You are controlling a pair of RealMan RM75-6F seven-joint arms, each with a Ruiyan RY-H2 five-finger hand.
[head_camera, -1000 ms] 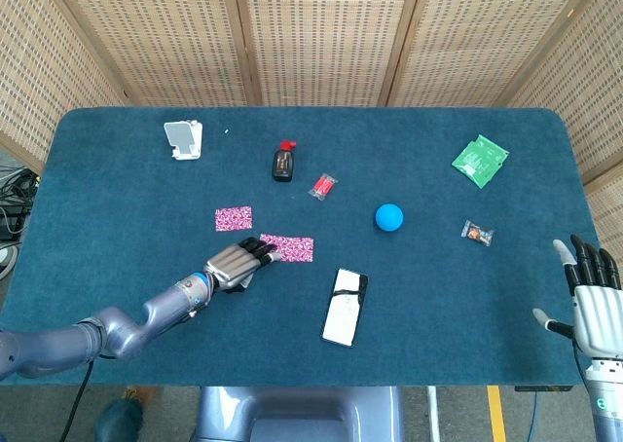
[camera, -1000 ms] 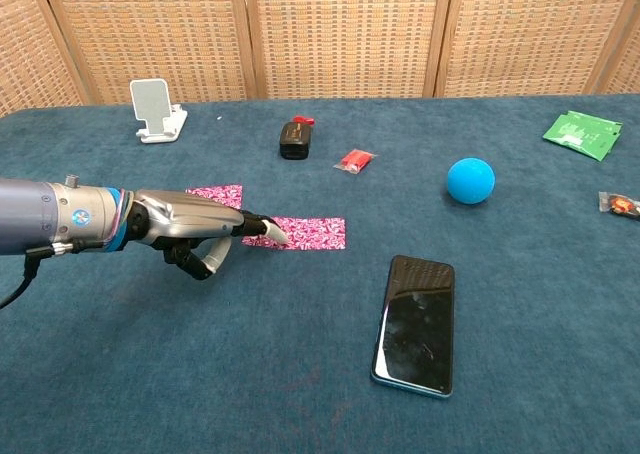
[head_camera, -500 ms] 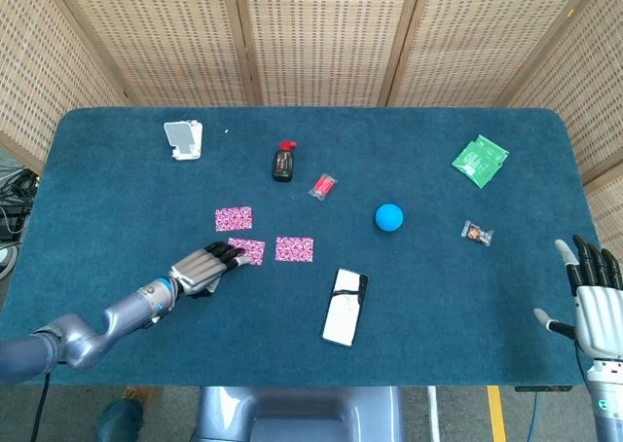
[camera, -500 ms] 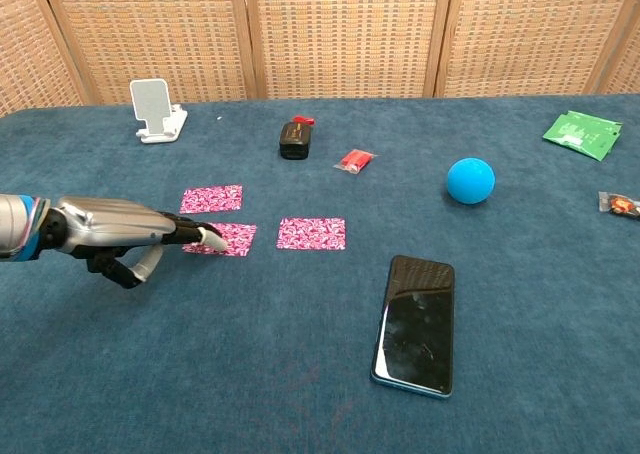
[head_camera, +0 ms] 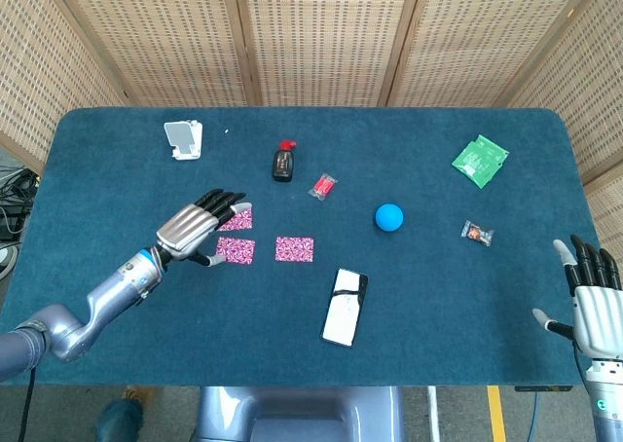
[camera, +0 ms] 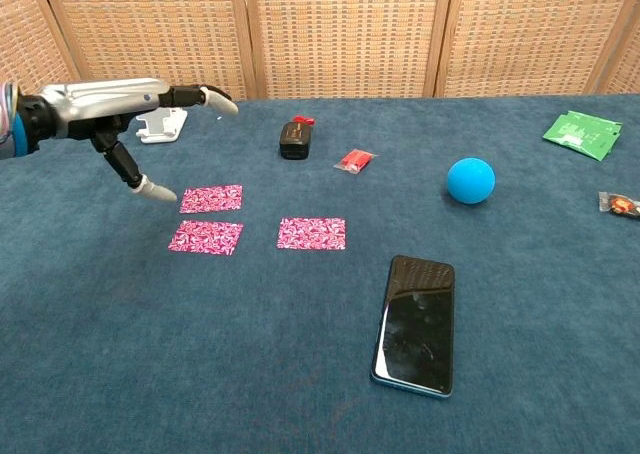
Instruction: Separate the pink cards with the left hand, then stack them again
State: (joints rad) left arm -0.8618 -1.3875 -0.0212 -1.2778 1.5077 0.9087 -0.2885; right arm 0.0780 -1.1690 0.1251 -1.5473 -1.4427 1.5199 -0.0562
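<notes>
Chest view showed three pink cards point(camera: 205, 237) lying apart on the table point(camera: 250, 374), none overlapping. The left hand point(camera: 120, 109) hovered above them, fingers spread, holding nothing. For restacking, it should press one card lightly and slide it onto its neighbour.

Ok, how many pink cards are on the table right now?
3. One far-left card, one just in front of it, one further right. All lie apart; none seems hidden.

L robot hand point(camera: 120, 104) lifted off cards point(camera: 206, 237).
</notes>
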